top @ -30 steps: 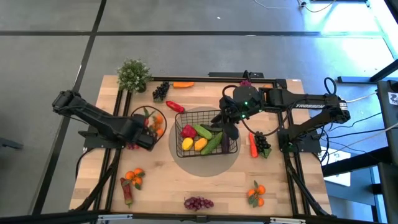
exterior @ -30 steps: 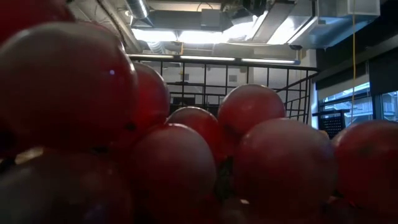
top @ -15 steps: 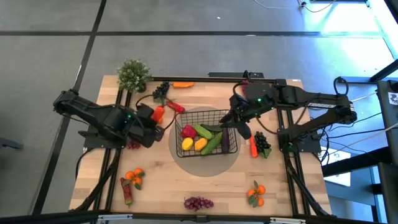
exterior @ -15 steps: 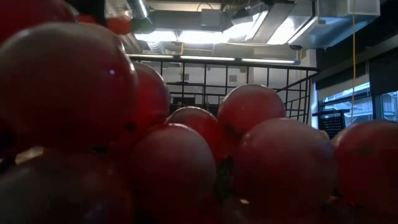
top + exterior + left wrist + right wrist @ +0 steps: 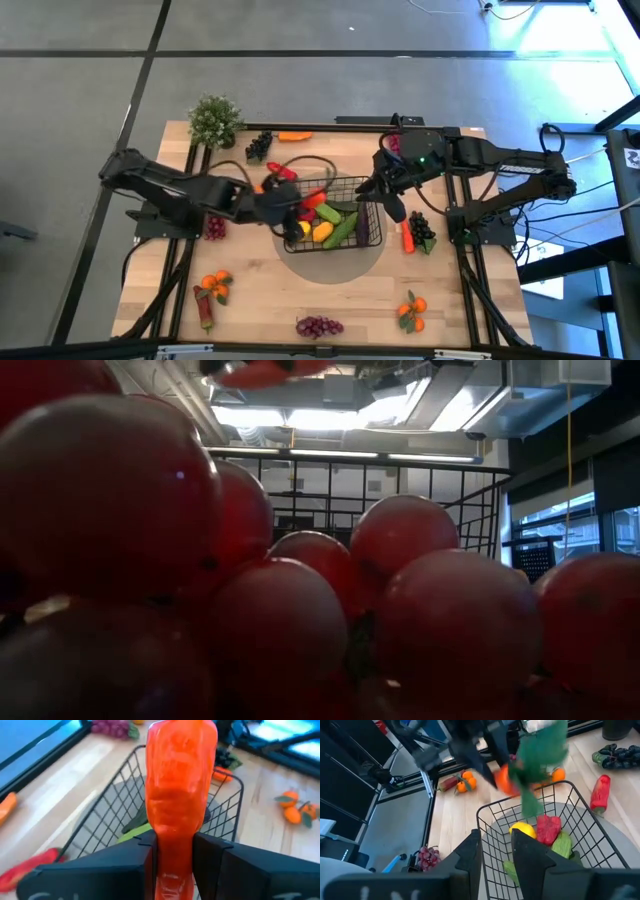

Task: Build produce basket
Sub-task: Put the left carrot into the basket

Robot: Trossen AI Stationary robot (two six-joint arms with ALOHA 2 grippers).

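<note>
Firmly my left fingers (image 5: 172,851) pinch a glossy orange plastic carrot (image 5: 179,785) — stiff, light, slippery — above the black wire-grid basket (image 5: 227,795).

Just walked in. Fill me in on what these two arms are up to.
The robot is filling the black wire basket with toy produce. The left gripper is shut on an orange carrot and holds it over the basket's near-left edge, seemingly about to drop it in. A lemon, a red pepper and a cucumber already lie inside. The right gripper hangs at the basket's far-right corner with nothing in it. Grapes, oranges and other pieces remain scattered on the table.
</note>
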